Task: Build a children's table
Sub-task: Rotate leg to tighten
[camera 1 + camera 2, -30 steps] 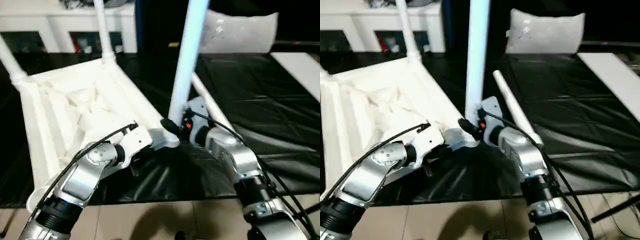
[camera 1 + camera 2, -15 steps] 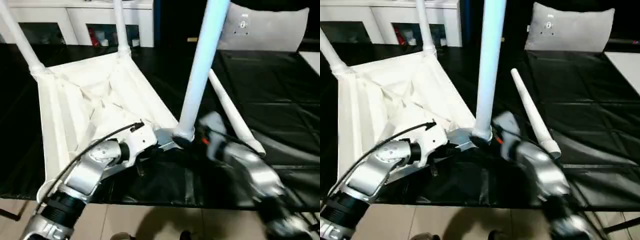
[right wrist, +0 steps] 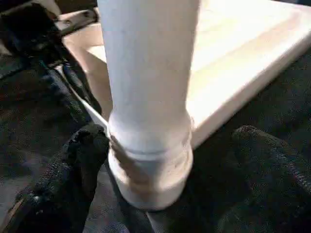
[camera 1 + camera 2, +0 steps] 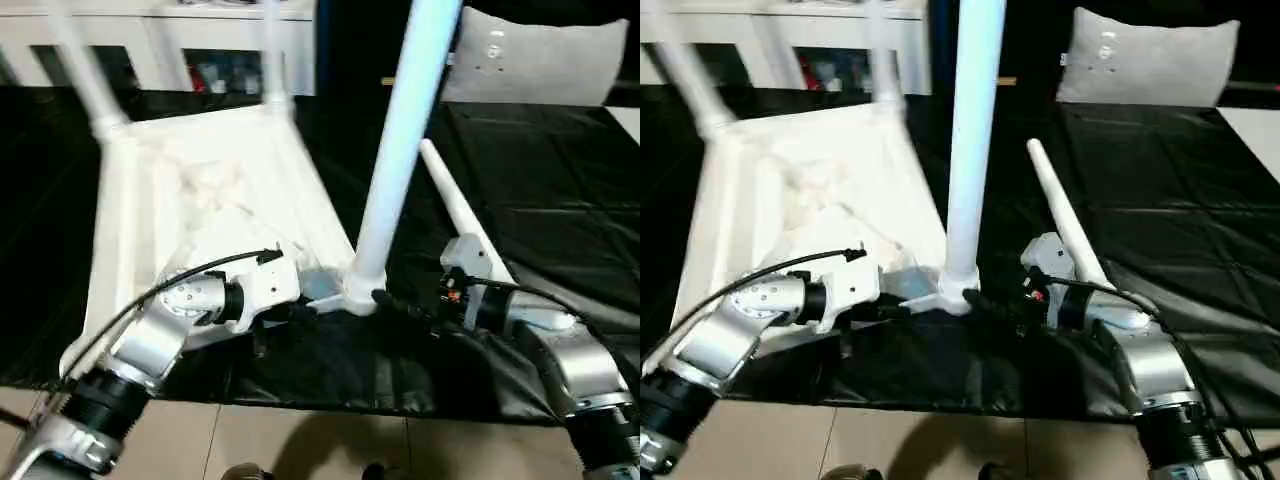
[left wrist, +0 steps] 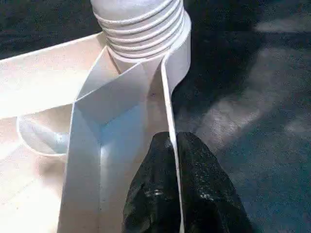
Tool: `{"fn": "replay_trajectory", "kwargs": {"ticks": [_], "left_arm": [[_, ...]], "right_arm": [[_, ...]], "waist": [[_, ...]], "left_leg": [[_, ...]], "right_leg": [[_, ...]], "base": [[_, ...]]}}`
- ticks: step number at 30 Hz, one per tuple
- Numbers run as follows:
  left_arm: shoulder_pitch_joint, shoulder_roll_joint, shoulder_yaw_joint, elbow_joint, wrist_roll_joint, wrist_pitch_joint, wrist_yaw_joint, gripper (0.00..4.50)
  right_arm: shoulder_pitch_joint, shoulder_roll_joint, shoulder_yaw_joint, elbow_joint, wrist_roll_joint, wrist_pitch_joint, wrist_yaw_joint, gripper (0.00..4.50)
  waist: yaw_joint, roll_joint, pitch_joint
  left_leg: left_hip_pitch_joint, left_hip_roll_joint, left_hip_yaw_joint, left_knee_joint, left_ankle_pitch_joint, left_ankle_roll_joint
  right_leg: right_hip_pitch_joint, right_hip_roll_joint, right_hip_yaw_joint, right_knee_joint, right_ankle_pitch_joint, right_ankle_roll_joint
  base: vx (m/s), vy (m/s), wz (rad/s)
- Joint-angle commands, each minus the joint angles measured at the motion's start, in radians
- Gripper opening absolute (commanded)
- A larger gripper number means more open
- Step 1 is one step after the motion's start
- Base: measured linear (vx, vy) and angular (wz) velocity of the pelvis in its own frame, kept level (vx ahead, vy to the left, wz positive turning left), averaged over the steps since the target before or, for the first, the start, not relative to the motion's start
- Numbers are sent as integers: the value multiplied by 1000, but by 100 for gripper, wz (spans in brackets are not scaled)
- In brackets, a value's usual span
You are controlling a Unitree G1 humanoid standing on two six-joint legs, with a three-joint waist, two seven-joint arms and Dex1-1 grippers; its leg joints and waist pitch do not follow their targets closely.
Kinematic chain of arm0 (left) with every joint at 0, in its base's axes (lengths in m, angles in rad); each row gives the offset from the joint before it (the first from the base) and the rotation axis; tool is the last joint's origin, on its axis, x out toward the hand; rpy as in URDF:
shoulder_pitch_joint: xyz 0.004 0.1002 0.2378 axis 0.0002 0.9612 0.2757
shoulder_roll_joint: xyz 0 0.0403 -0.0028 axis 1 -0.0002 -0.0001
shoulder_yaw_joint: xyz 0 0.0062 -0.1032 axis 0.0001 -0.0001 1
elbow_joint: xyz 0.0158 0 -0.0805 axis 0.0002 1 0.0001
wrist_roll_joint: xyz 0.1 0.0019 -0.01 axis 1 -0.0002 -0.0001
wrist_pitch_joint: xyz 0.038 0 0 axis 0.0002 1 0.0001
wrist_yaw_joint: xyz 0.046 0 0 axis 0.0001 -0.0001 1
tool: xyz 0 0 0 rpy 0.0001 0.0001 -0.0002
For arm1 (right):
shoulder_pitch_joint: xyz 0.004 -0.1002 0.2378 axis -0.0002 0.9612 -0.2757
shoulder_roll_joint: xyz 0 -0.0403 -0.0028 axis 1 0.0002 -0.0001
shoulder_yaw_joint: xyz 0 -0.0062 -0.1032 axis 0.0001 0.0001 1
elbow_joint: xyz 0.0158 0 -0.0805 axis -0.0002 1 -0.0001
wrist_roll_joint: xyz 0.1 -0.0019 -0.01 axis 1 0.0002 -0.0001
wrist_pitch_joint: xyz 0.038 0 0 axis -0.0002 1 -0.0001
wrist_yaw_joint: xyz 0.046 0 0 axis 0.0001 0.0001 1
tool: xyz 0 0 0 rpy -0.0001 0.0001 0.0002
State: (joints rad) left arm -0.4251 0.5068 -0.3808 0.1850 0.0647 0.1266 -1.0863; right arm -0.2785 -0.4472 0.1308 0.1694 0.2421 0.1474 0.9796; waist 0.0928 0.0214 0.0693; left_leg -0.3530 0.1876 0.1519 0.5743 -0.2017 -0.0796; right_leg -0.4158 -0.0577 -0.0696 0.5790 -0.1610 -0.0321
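The white children's table top [image 4: 200, 200] lies underside up on the black-covered work table. Two legs [image 4: 90, 80] stand in its far corners. A third leg [image 4: 400, 150] stands upright in the near right corner socket [image 5: 141, 29], its ribbed end showing. The fourth leg [image 4: 460, 215] lies loose on the black cover to the right. My left gripper [image 5: 170, 145] is shut on the top's thin rim just beside that socket. My right gripper [image 3: 170, 138] is open, with one finger on each side of the upright leg's base.
The work table's front edge runs just under both forearms, with tiled floor [image 4: 300, 440] below. A grey cushion [image 4: 540, 55] stands at the back right. White shelving [image 4: 160, 20] lines the back left, and a white board [image 4: 630, 120] shows at the right edge.
The camera has shifted. My right gripper has opened, with one finger on each side of the upright leg's base. The left gripper keeps its hold on the rim.
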Motion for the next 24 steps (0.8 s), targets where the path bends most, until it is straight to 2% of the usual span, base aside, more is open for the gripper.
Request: {"fn": "replay_trajectory", "kwargs": {"ticks": [1,8,10,13,15,16,24], "left_arm": [[-16,12,-58,-2,19,-50,-64,0],[-30,15,-73,11,16,-78,-94,0],[-30,14,-74,10,16,-80,-98,0],[-30,14,-75,12,15,-85,-101,0],[-30,15,-75,11,14,-85,-104,0],[-30,17,-75,10,13,-84,-106,0],[-27,24,-74,8,9,-77,-116,0]], "right_arm": [[-10,-14,25,-17,-4,-7,27,447],[-56,11,53,51,-45,-27,30,447],[-62,16,56,64,-38,-22,39,419],[-71,20,60,78,-26,-16,51,406],[-74,23,63,81,-24,-12,59,377],[-77,25,65,88,-27,-15,62,370],[-79,34,65,111,-17,-10,84,303]], "waist": [[-2,3,-71],[-4,2,-68],[-4,1,-69],[-3,-2,-71],[-3,-2,-70],[-3,-5,-71],[-3,-2,-71]], "left_leg": [[-2,35,3,-53,-84,92],[-1,36,3,-56,-119,65],[-1,36,3,-55,-124,63],[-3,34,3,-53,-108,68],[-3,34,3,-52,-103,70],[-3,34,3,-52,-103,69],[-3,35,3,-50,-109,68]], "right_leg": [[70,-73,47,-46,-119,-225],[70,-75,48,-49,-181,-217],[70,-75,49,-50,-188,-213],[72,-75,48,-46,-167,-213],[72,-75,48,-46,-167,-215],[73,-76,48,-45,-176,-212],[70,-75,48,-45,-195,-208]], "base": [[0,0,0],[0,0,0],[0,0,0],[0,0,0],[0,0,0],[0,0,0],[0,0,0]]}}
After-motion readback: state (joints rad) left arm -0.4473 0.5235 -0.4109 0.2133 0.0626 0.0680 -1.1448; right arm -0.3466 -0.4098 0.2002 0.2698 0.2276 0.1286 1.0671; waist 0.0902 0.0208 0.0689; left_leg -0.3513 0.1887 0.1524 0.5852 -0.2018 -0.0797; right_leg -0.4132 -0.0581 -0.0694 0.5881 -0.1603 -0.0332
